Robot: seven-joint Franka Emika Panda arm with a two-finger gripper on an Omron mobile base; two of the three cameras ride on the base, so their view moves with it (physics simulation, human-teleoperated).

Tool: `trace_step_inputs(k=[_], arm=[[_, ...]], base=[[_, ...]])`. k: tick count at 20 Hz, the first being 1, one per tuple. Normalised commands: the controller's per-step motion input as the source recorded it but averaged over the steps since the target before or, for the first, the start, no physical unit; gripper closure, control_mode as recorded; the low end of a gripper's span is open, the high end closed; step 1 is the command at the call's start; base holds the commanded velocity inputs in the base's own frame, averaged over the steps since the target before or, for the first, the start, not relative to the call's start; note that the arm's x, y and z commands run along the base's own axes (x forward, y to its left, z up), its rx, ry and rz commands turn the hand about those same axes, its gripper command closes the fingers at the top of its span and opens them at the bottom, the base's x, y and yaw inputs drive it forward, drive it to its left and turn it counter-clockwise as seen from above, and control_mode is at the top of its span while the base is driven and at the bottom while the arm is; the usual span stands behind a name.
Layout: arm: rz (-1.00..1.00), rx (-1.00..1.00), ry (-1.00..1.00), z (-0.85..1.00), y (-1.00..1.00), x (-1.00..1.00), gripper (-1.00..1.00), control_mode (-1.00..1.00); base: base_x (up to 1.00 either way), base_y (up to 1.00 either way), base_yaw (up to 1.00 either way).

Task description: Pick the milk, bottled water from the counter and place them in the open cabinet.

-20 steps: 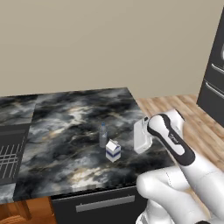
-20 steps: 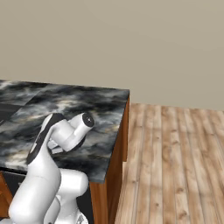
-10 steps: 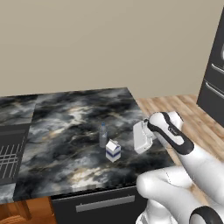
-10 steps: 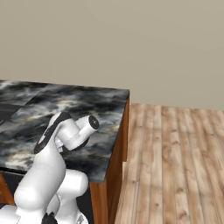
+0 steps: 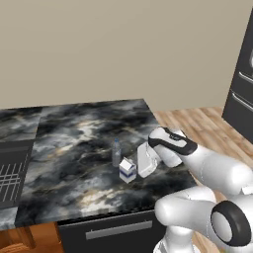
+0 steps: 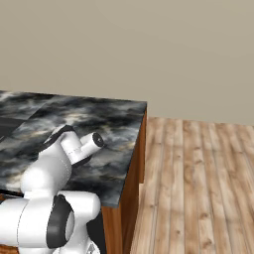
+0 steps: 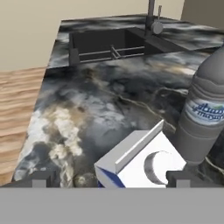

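Milk (image 5: 127, 170) stands on the tabletop (image 5: 74, 133), the bottled water (image 5: 116, 151) just beside it on the wall side; both are unlifted, so neither is placed in the cabinet yet. The fingers (image 7: 41, 179) are spread wide to either side of the carton, holding nothing; contact cannot be told.

A white arm with dark joints is seen rising from the lower right of the left base frame, bent forward and left. Its gripper (image 5: 140, 167) is held low at centre frame, fingertips (image 7: 43, 179) spread apart.
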Motion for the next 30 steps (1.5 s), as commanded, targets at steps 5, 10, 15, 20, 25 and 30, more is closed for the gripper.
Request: trace_step_inputs(k=[5,10,15,20,25,30], arm=[[0.00,0.00,-0.03,-0.36,0.07,0.00,-1.00,-1.00],[0.00,0.00,-0.04,-0.25,0.01,0.00,-1.00,-1.00],[-0.01,0.00,-0.10,-0.10,0.00,-0.23,-1.00,-1.00],[-0.01,0.00,-0.06,-0.14,0.03,-0.27,-1.00,-1.00],[0.00,0.00,0.00,-0.11,0.12,-0.02,-1.00,-1.00],[-0.01,0.03,0.02,-0.04,0.04,0.00,-1.00,-1.00]], base=[[0.00,0.00,0.00],[0.00,0.00,0.00],[0.00,0.00,0.00],[0.00,0.00,0.00],[0.00,0.00,0.00],[0.00,0.00,0.00]])
